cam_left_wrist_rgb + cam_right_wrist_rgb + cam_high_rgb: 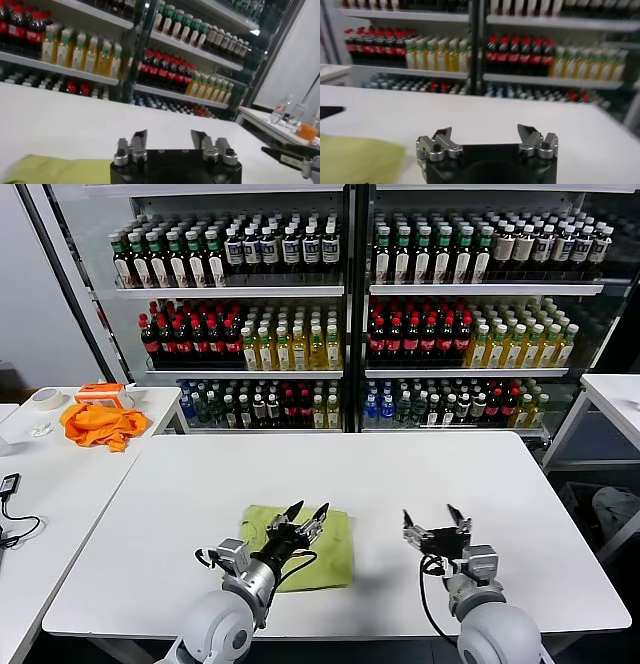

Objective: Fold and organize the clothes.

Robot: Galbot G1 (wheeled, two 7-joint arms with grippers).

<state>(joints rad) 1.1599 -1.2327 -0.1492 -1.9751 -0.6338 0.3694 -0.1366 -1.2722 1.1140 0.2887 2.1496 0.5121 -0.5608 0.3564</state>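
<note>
The green shirt lay folded small on the counter, both tools, left and right, spread wide and empty at about 6 o'clock, so tidying it away looked next

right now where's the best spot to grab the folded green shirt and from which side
Probably the right-hand edge of the green shirt, approached from the right by the open right end effector. The shirt lies flat as a folded rectangle on the white table, and that edge is bare, facing clear tabletop. The open left end effector hovers over the shirt's upper middle, where the flat cloth offers no edge to pinch.
</note>
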